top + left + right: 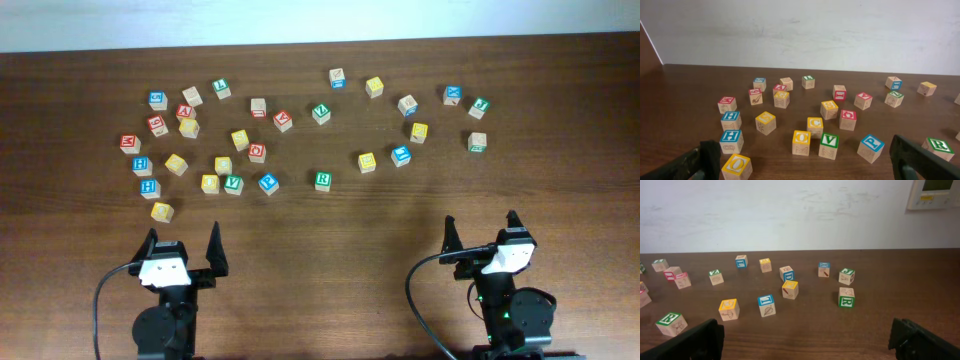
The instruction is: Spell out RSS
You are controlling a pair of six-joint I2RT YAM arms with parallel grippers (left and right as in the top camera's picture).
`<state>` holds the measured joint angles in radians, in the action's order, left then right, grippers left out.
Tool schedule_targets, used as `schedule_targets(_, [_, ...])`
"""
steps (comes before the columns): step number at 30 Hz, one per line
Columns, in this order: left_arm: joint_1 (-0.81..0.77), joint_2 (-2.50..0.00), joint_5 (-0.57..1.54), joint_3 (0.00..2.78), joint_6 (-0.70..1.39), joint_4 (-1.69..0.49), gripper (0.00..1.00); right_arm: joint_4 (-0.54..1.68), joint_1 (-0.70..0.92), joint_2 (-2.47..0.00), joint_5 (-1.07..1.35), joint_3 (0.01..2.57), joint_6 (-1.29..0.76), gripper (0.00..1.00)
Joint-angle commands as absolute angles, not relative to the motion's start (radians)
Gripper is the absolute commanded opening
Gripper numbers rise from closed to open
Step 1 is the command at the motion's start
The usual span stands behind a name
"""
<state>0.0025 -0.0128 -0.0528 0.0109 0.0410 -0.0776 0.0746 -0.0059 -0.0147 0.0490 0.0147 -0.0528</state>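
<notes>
My left claw [183, 232] and right claw [480, 219] hang released, the green R cube [322, 180] ahead between them, but I can't reliably read which yellow cubes [240, 139] beyond the left are S, so I risk grabbing a wrong letter.

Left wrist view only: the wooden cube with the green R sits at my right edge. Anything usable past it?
Observer: Yes. Overhead, a yellow-faced wooden cube lies just right of the green-lettered wooden R cube, apart from it. I can't read its letter.
Operator: Right tool anywhere near those?
Observer: No. The right tool is open and empty, well back from every cube.
</notes>
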Motion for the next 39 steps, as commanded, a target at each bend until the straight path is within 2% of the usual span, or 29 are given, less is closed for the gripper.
schedule_targets(1, [0.01,-0.017,-0.041,0.01,0.021,-0.083,0.99,0.076,-0.013,-0.007,0.037,0.006,-0.057,0.98])
schedule_targets(32, [0.01,-0.017,-0.041,0.01,0.022,-0.083,0.99,0.076,-0.013,-0.007,0.037,0.006,-0.057,0.98])
schedule_targets(33, [0.009,-0.017,0.021,0.01,0.022,-0.07,0.99,0.076,-0.013,-0.007,0.037,0.006,-0.057,0.98])
schedule_targets(35, [0.009,-0.017,0.53,0.01,0.069,-0.022,0.99,0.076,-0.013,-0.007,0.037,0.006,-0.057,0.98])
schedule_targets(37, [0.009,-0.017,0.636,0.01,0.081,0.059,0.99,0.076,-0.013,-0.007,0.037,0.006,-0.057,0.98])
schedule_targets(39, [0.009,-0.017,0.674,0.01,0.181,0.308,0.99,0.076,-0.013,-0.007,0.037,0.006,-0.057,0.98])
